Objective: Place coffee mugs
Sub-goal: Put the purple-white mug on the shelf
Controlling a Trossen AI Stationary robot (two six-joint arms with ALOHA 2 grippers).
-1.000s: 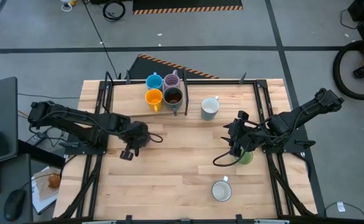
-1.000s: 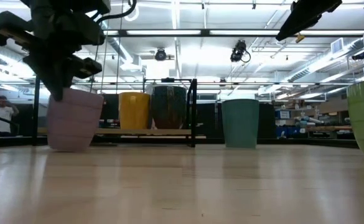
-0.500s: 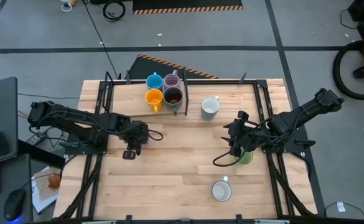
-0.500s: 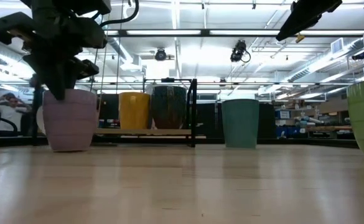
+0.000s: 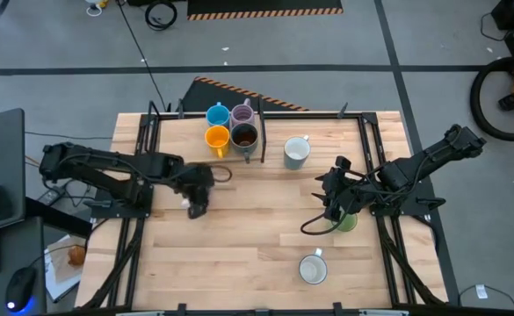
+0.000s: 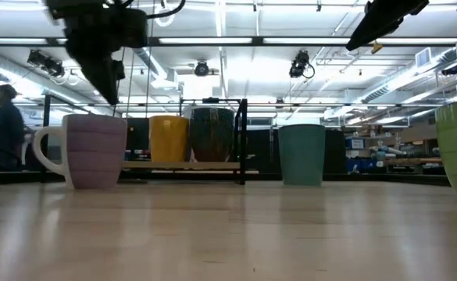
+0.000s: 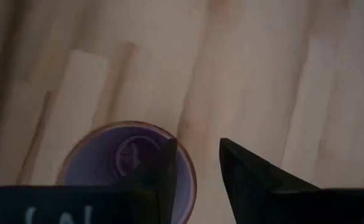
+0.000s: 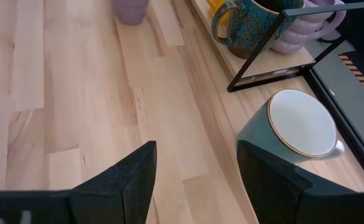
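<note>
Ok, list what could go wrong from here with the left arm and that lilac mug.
1. The left gripper hangs open just above the lilac mug, with one finger over its rim. A sideways move before lifting could catch the rim and tip the mug.
2. The mug stands loose on the table, apart from the rack, so a nudge could slide it.
3. The right gripper, open, sits well above the mugs and could knock one if lowered.

- A light wooden table (image 5: pixel 239 254) is seen, framed by black rails.
- A black rack (image 5: pixel 250 132) holding four mugs is set at its far edge.
- A grey-green mug (image 5: pixel 296 153) stands beside the rack.
- A lilac mug (image 6: pixel 91 151), a green mug (image 6: pixel 456 148) and a white mug (image 5: pixel 313 269) stand apart on the boards.
</note>
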